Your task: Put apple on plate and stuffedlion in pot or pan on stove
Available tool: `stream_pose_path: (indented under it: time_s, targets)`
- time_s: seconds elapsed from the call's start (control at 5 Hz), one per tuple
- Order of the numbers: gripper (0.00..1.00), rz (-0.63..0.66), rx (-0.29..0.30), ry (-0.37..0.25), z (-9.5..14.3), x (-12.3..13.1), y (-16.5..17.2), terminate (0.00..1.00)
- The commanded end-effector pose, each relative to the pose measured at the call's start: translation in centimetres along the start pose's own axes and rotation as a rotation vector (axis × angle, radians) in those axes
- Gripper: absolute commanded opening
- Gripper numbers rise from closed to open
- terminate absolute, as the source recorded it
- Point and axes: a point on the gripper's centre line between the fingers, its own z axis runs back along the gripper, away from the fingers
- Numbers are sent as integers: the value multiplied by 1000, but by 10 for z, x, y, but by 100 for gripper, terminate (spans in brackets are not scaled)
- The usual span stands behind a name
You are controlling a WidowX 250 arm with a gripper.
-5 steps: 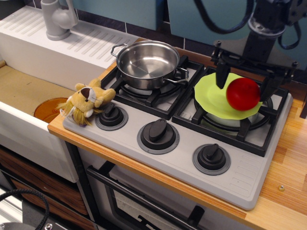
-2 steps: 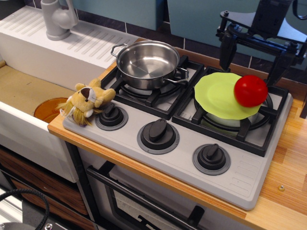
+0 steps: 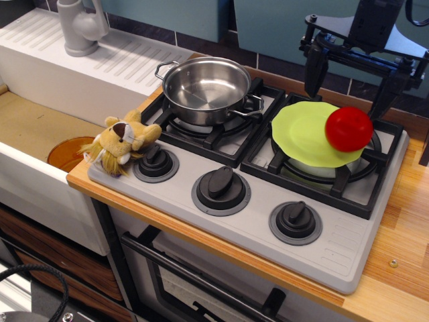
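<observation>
— Apple (image 3: 348,129) position first: where does it sit?

— On the right edge of the green plate (image 3: 310,134), which lies on the right burner of the stove (image 3: 255,181). A second ago the end effector's fingers stood on either side of the apple, down at plate level; the apple now sits a touch further right on the plate than it did then.

— And the end effector (image 3: 350,77) now?

— Raised above the plate, fingers spread wide apart, holding nothing. It hangs clear of the apple, almost exactly where it was 0.4 s ago.

— The lion (image 3: 120,143)?

— On the front left corner of the stove, beside the left knob (image 3: 155,161), one paw over it. It has not moved. The steel pot (image 3: 207,86) on the left burner is empty and unchanged.

— Anything else?

— An orange-brown disc (image 3: 67,153) lies in the sink (image 3: 40,121) to the left, and the wooden surface (image 3: 402,228) runs along the stove's right side.
</observation>
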Motion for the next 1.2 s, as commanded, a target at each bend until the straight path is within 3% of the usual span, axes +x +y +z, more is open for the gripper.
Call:
stream_pose_path:
  time_s: [0.0, 0.2, 0.4, 0.8, 1.0]
  targets:
    - [100, 193, 125, -194, 44, 11, 93, 0]
    - [100, 197, 157, -232, 33, 9, 135, 0]
    - [100, 178, 161, -230, 15, 1, 159, 0]
    - [100, 163, 104, -187, -16, -20, 196, 0]
    - [100, 172, 93, -198, -30, -27, 201, 0]
